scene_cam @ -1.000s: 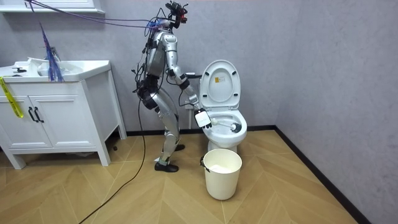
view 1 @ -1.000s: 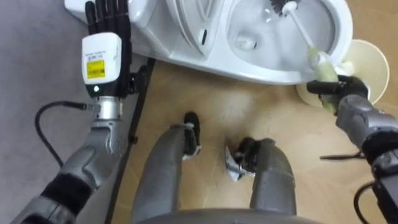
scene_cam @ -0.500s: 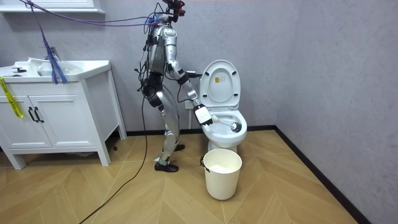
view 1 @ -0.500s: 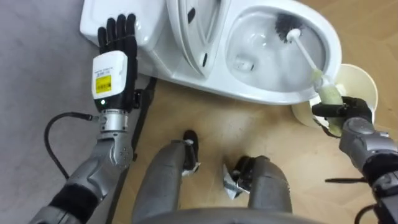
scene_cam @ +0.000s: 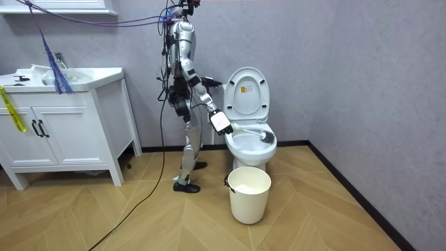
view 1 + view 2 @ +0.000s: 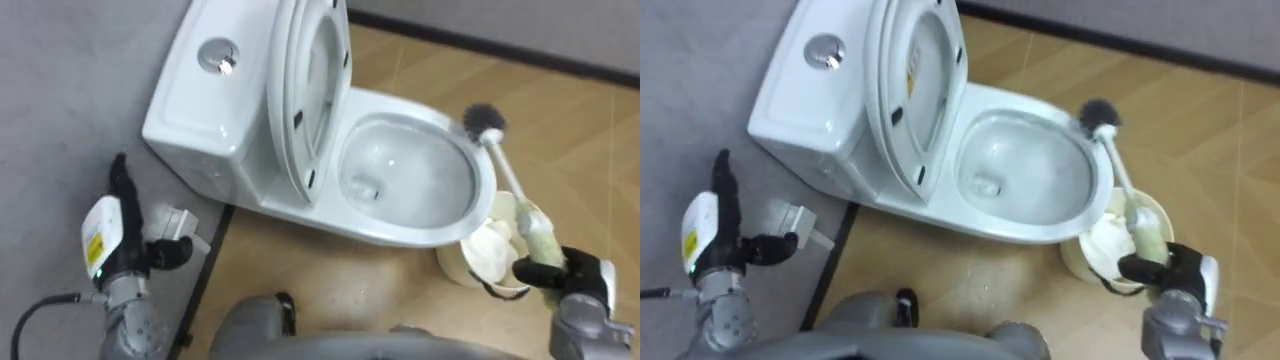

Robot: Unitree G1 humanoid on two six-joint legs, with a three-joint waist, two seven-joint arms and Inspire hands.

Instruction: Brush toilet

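The white toilet [image 6: 250, 150] has its lid and seat [image 6: 315, 90] raised, and its bowl [image 6: 405, 180] lies open in the middle of the eye views. A toilet brush [image 6: 484, 120] with a dark bristle head hovers over the bowl's right rim, its pale handle slanting down to the lower right. There my right hand [image 6: 545, 268] is shut on the handle [image 6: 1140, 232]. My left hand [image 6: 108, 238] stands edge-on at the lower left by the tank, with straight fingers and nothing in it. In the room view I stand upright beside the toilet [image 5: 249, 104], holding the brush [image 5: 259, 132] across the bowl.
A cream bucket [image 6: 478, 250] stands on the wooden floor under the bowl's right side, below the brush handle, and shows in front of the toilet in the room view [image 5: 249, 194]. A white vanity with sink [image 5: 63, 125] stands at the room view's left. Grey wall backs the tank.
I have straightened up, so the eye views shifted and take in the whole toilet. The brush head rose out of the bowl to its right rim. My left hand dropped lower and turned edge-on.
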